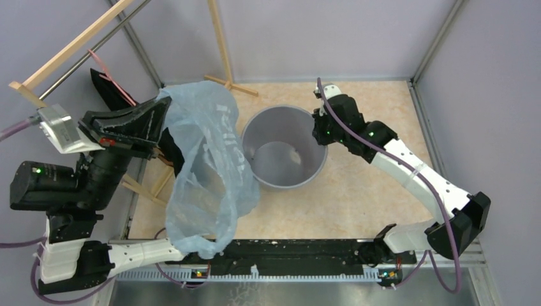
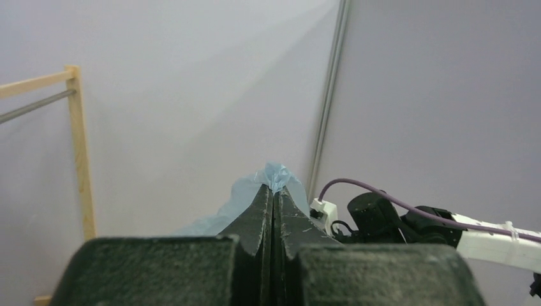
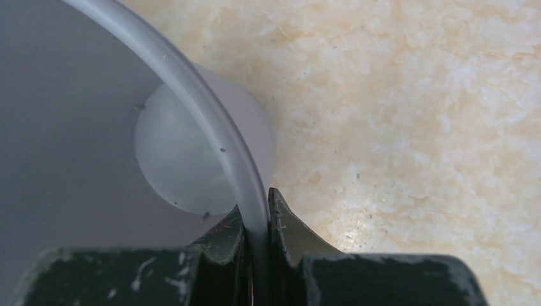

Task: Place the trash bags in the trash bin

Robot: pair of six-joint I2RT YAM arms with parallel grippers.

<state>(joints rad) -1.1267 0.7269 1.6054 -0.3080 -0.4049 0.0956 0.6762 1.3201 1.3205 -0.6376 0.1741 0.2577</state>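
Note:
The pale-blue trash bag (image 1: pixel 207 169) hangs wrinkled from my raised left gripper (image 1: pixel 161 105), left of the grey trash bin (image 1: pixel 263 177); its lower end reaches the near table edge. In the left wrist view my gripper (image 2: pixel 274 194) is shut on a pinch of the bag (image 2: pixel 277 174), which pokes out above the fingertips. My right gripper (image 1: pixel 317 124) is shut on the bin's right rim. In the right wrist view it (image 3: pixel 256 210) clamps the rim (image 3: pixel 210 121), one finger inside and one outside. The bin stands upright with nothing seen inside.
A wooden rack (image 1: pixel 76 41) with a steel rod stands at the back left, holding a black cloth with a pink strap (image 1: pixel 111 86). Another wooden post (image 1: pixel 221 48) stands behind the bin. The enclosure walls close in the marble-patterned table (image 1: pixel 370 197).

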